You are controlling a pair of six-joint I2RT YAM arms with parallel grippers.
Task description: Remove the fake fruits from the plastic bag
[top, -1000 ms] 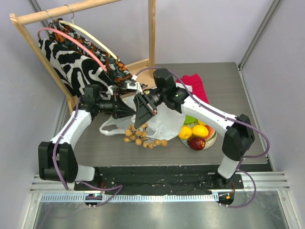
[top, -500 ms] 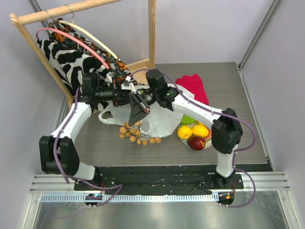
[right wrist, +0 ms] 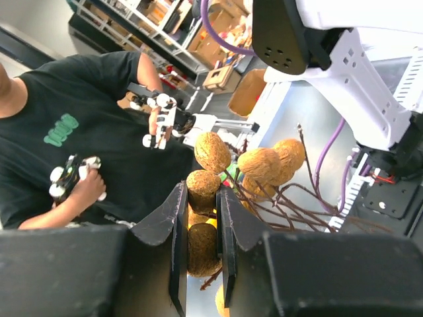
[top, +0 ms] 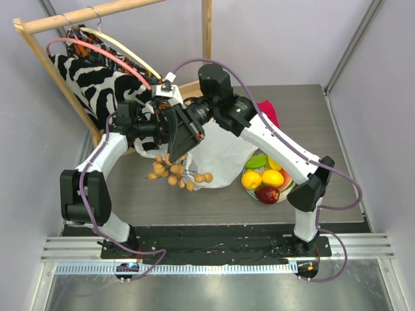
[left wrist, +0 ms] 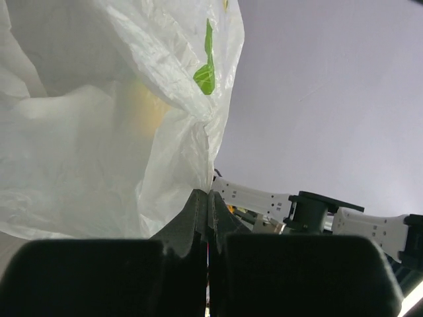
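Note:
The white plastic bag [top: 217,159] hangs pulled up from the table; in the left wrist view it fills the upper left [left wrist: 99,132]. My left gripper [top: 162,133] is shut on the bag's edge [left wrist: 209,193]. My right gripper [top: 170,154] is shut on the brownish grape-like cluster [top: 172,173], which dangles above the table just left of the bag. The right wrist view shows its jaws [right wrist: 200,195] clamped on the cluster's balls [right wrist: 203,187]. Yellow lemons [top: 272,177], a dark red apple [top: 267,194] and a green piece [top: 259,162] lie on a plate [top: 290,189] at the right.
A wooden clothes rack [top: 207,39] with a zebra-print garment [top: 97,87] stands at the back left, close behind both grippers. A folded red cloth [top: 267,110] lies behind the bag. The two arms cross closely over the table's left middle.
The right gripper has moved up and to the left. The cluster has risen off the table in the right gripper, and the bag's held edge has been pulled back by the left gripper.

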